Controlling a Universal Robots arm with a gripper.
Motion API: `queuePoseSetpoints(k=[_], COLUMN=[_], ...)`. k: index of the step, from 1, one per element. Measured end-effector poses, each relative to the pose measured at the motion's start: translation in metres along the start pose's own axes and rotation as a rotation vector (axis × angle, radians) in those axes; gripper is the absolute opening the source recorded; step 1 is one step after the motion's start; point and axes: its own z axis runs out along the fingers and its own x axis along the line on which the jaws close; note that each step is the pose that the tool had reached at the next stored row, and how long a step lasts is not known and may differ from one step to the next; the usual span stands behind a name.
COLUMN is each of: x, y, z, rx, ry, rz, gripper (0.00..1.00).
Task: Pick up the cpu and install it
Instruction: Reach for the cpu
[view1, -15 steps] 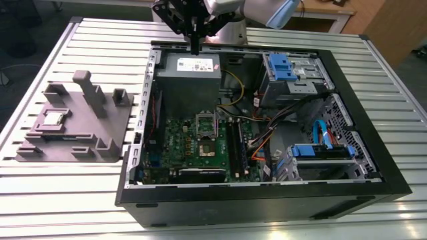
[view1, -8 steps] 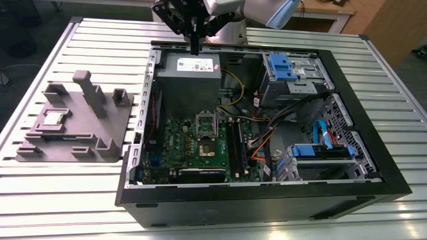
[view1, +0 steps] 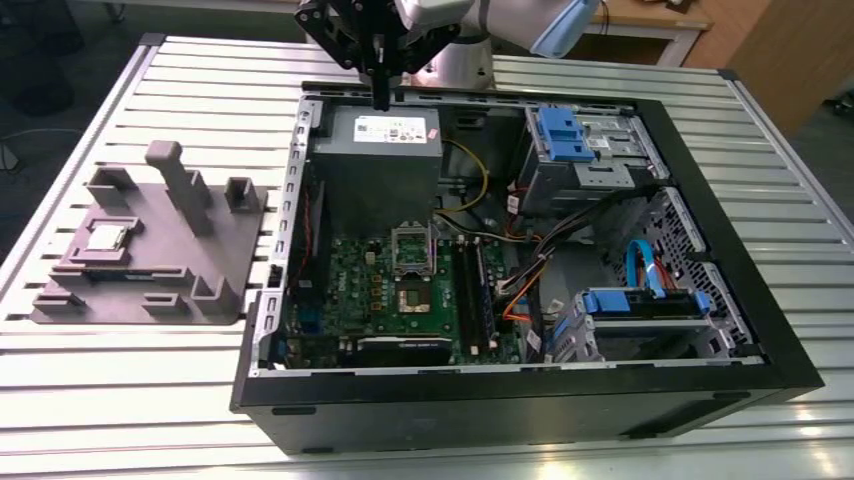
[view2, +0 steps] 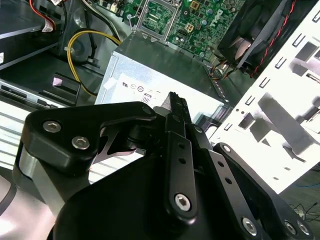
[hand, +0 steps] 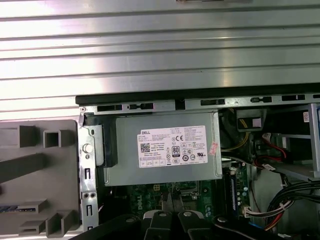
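Slatted table (view1: 120, 385) bears the cpu (view1: 107, 237) on a grey holder (view1: 224, 255), well apart from the empty, tightly closed tool (view1: 383, 100).

So the cpu (view1: 107, 237) was a small flat square chip, silvery-grey on top with a pale rim. It lay flat in a recess of the grey holder (view1: 224, 255) on the desk (view1: 134, 400), off on the exterior view's left, well apart from the open computer case (view1: 747, 340).
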Motion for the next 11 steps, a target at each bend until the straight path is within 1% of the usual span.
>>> queuePoseSetpoints(k=[7,11], x=[0.0011,0.0043], y=[-0.0001,-0.0003], z=[0.0,-0.0001], rx=[0.0,0.0001], ry=[0.0,0.0], rz=[0.0,0.0], gripper=[0.1,0.1])
